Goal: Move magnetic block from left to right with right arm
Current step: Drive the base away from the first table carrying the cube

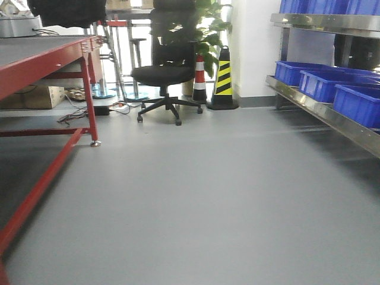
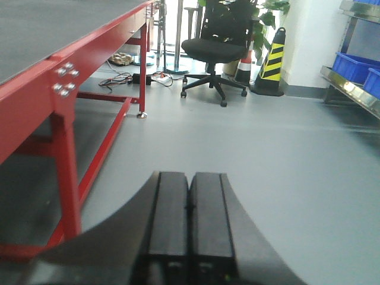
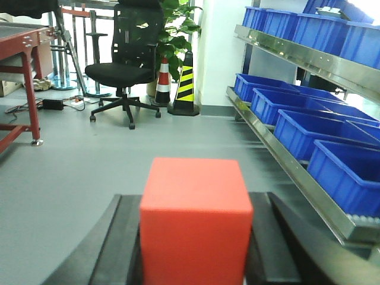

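The front view takes in the room: a red table (image 1: 41, 59) at left, a black office chair (image 1: 163, 71), a striped cone (image 1: 224, 80) (yellow and black) and blue bins (image 1: 320, 86) on a steel shelf (image 1: 320, 114). At the left wrist, the left gripper (image 2: 190, 196) is clenched, jaws pressed together on nothing. At the right wrist, the magnetic block (image 3: 195, 231) sits between the jaws of the right gripper (image 3: 193, 199) above the grey floor (image 3: 59, 166). It seems clamped, though the block hides the contact.

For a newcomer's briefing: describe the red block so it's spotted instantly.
Right wrist view: beside the blue bin shelves, the black right hand fills the bottom edge. Between its fingers sits the magnetic block, a plain red cube, unlike the red-striped cone behind.
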Action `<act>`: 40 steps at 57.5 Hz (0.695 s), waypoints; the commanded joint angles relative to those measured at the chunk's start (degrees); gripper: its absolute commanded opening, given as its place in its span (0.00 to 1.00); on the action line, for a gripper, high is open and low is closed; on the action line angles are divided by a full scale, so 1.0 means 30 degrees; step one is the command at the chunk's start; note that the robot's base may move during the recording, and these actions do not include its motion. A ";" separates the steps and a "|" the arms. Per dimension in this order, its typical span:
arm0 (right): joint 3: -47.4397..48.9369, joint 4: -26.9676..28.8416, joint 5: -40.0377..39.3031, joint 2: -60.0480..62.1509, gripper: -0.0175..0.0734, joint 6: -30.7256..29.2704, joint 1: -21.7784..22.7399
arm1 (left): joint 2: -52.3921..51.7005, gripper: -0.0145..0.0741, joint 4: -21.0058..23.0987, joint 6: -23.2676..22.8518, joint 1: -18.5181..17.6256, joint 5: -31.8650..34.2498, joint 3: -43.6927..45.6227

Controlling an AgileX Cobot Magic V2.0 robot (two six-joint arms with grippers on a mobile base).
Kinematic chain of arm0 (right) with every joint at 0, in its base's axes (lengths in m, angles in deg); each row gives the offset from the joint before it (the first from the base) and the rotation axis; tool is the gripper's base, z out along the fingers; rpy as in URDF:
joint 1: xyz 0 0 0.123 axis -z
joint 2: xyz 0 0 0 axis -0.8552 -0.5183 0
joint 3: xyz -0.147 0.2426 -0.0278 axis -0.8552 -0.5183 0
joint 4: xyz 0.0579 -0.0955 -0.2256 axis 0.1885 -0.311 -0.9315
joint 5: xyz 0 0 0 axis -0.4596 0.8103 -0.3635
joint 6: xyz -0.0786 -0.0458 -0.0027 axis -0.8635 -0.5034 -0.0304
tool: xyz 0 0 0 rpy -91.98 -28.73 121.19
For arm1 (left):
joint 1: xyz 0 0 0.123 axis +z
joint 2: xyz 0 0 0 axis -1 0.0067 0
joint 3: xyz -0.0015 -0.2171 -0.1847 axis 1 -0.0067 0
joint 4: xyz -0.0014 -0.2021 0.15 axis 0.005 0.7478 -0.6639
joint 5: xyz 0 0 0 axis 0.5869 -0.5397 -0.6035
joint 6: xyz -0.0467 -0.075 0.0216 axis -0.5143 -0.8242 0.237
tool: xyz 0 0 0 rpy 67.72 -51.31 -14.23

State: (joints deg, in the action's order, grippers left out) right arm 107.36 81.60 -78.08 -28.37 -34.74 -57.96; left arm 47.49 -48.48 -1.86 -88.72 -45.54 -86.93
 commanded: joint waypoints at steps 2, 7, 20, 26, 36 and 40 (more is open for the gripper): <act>0.0532 -0.0223 -0.1649 -0.0170 0.43 -0.0126 0.0112 | -0.0238 0.02 0.0170 0.0000 0.0010 0.1658 -0.0150; 0.0532 -0.0223 -0.1649 -0.0170 0.43 -0.0126 0.0112 | -0.0238 0.02 0.0170 0.0000 0.0010 0.1658 -0.0150; 0.0532 -0.0223 -0.1649 -0.0170 0.43 -0.0126 0.0112 | -0.0238 0.02 0.0170 0.0000 0.0010 0.1658 -0.0150; 0.0532 -0.0223 -0.1649 -0.0170 0.43 -0.0126 0.0112 | -0.0238 0.02 0.0170 0.0000 0.0010 0.1658 -0.0150; 0.0532 -0.0223 -0.1649 -0.0170 0.43 -0.0126 0.0112 | -0.0238 0.02 0.0170 0.0000 0.0010 0.1658 -0.0150; 0.0532 -0.0223 -0.1649 -0.0170 0.43 -0.0126 0.0112 | -0.0238 0.02 0.0170 0.0000 0.0010 0.1658 -0.0150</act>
State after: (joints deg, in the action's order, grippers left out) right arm 107.36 81.60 -78.08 -28.37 -34.74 -57.96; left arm 47.49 -48.38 -1.86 -88.72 -45.54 -86.93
